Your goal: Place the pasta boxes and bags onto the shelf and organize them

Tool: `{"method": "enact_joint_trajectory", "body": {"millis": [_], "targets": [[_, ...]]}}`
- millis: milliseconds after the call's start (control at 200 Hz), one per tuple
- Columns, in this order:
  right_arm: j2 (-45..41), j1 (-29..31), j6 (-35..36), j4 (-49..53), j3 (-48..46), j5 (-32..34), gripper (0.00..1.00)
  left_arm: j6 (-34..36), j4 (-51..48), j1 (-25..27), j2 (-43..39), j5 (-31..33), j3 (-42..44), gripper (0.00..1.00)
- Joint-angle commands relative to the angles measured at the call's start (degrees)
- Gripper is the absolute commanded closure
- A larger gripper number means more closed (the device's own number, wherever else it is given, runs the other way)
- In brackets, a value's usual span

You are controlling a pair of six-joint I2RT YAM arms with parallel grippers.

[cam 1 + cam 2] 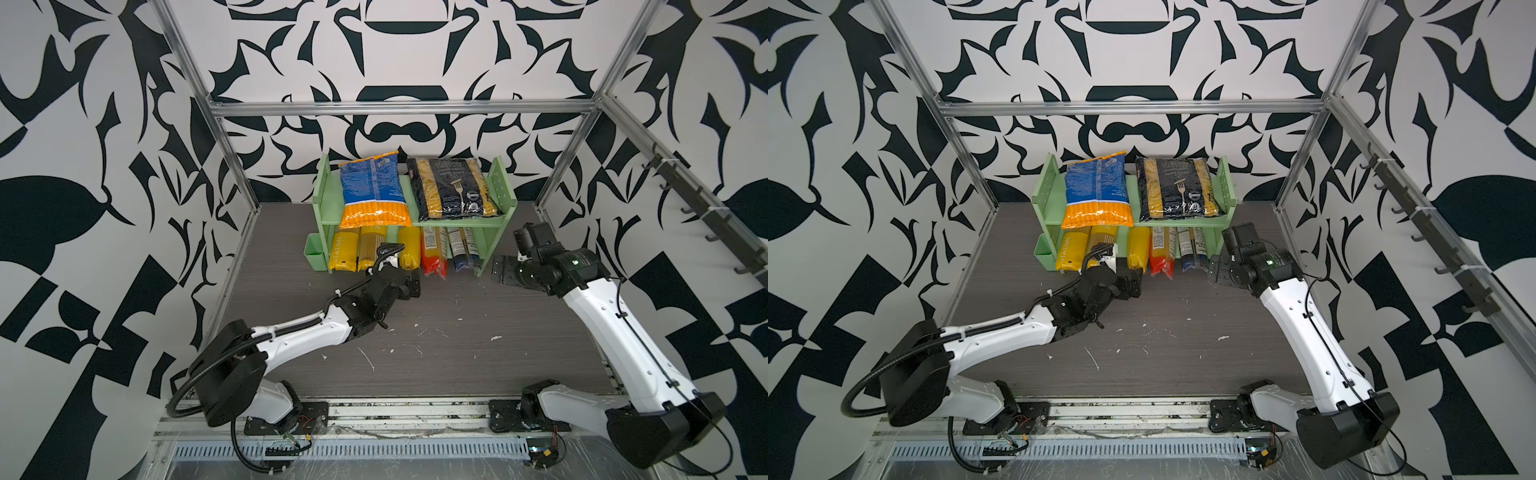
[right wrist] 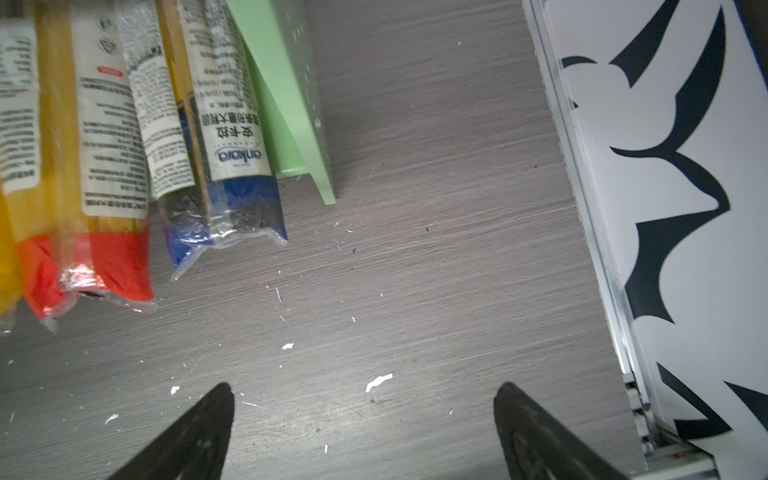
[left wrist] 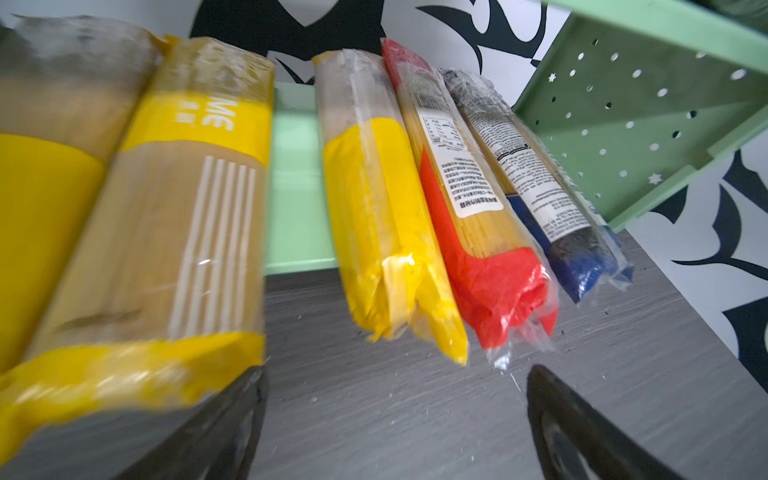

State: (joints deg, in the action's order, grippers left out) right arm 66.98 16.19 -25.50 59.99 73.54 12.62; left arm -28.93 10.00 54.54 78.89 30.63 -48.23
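The pale green shelf stands at the back of the table. Its upper tier holds the blue-orange bag and the black penne bag side by side. Lying in the lower tier, ends sticking out forward, are a yellow pack, a tan pack, another yellow pack, a red-ended pack and a blue-ended pack. My left gripper is open and empty just before the tan and yellow packs. My right gripper is open and empty beside the shelf's right foot.
A small green cup hangs at the shelf's left side. Aluminium frame posts and patterned walls close in the table on three sides. A rail of dark hooks runs along the right wall. White crumbs dot the grey tabletop.
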Motion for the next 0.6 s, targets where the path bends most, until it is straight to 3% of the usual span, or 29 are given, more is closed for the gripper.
{"method": "enact_joint_trajectory", "body": {"millis": [0, 150, 305, 415, 595], "targets": [[-1.6, -0.3, -0.8, -3.1, -2.4, -3.5, 0.0, -0.6, -7.3, 0.6, -7.9, 3.2, 2.7, 0.01], [-1.9, -0.3, -1.2, -8.2, -8.0, -4.9, 0.0, -2.9, -19.6, 0.8, -21.2, 9.9, 5.8, 0.01], [-4.1, -0.3, -0.6, -15.0, -14.4, -2.2, 0.0, -4.1, -31.5, 0.8, -34.1, 20.2, 8.1, 0.01], [-3.3, -0.3, 2.2, -17.9, -17.1, 2.0, 0.0, -4.2, -38.6, 0.6, -40.6, 29.1, 9.3, 0.01], [-2.9, -0.3, 7.4, -25.1, -22.0, -1.0, 0.0, -3.9, -44.4, -0.4, -47.8, 40.1, 12.1, 0.01]]}}
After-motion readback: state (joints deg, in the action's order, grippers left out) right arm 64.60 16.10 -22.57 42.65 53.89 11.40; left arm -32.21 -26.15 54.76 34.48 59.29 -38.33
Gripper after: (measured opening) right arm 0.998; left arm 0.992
